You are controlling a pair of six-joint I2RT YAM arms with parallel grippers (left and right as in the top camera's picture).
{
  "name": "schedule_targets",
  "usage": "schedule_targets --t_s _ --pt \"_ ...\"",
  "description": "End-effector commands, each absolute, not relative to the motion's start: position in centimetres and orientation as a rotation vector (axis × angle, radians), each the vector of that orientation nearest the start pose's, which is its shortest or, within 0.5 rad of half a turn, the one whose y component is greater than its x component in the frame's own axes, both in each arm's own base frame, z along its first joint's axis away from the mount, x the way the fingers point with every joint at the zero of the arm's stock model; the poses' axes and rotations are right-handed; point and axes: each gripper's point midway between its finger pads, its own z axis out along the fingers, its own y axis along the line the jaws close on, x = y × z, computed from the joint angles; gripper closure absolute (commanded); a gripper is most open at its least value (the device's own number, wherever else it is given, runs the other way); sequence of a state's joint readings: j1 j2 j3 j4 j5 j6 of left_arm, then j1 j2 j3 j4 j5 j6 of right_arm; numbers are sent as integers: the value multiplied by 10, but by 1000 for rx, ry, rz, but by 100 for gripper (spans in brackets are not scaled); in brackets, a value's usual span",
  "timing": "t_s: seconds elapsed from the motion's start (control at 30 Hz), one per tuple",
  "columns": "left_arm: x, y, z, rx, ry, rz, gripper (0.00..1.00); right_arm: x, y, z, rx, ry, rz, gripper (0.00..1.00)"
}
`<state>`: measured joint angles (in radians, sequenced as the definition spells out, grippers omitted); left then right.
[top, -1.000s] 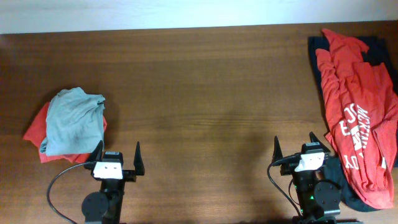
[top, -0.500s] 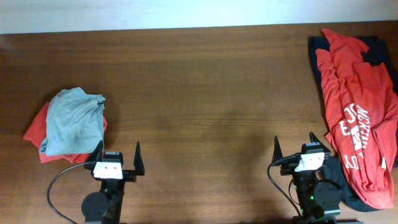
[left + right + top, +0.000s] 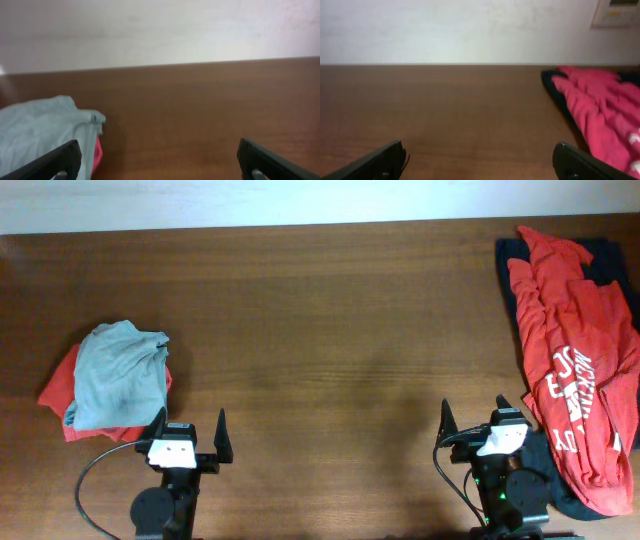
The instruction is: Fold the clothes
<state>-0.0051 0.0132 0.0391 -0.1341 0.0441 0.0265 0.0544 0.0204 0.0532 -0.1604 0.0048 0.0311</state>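
Two hands at near edge of table [image 3: 330, 330]: left hand [image 3: 189, 426] and right hand [image 3: 474, 416], both spread wide, released, gripping nothing. Just beyond left hand: one grey shirt [image 3: 118, 370] bunched on one red garment [image 3: 55, 393], only red edges showing. One orange-red T-shirt [image 3: 575, 350] beside right hand, crumpled along right side of table, long axis near-to-far, white lettering sideways and partly lost in folds, right side cut off by frame. One dark navy garment [image 3: 507, 260] underneath, mostly hidden.
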Motion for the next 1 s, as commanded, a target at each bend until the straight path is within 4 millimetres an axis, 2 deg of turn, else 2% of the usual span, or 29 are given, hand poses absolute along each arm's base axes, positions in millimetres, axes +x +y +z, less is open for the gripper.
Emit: schedule_targets --t_s 0.0,0.23,0.4,0.57,0.63,0.77,0.8,0.83,0.9,0.97 --pt "239 -11 181 52 1674 -45 1 239 7 178 32 1698 56 1" --pt "240 -11 213 51 1749 -46 1 243 8 212 31 1787 52 1" --pt "251 -8 211 39 1921 -35 1 257 9 222 27 1983 40 1" --pt "267 -9 207 39 2136 -41 0 280 9 234 25 2205 23 1" --pt "277 -10 214 42 2206 -50 1 296 9 241 32 2304 20 1" --pt "288 -17 227 64 2269 -100 1 319 5 242 3 2417 -17 1" --pt "290 -20 232 73 2277 -121 1 327 2 243 14 2433 -25 1" --pt "294 -23 237 79 2275 -134 1 339 -10 244 59 2441 -43 1" --pt "296 -22 240 79 2267 -132 1 350 -34 247 141 2436 -72 1" --pt "296 -22 241 79 2266 -132 1 359 -85 252 306 2409 -133 1"
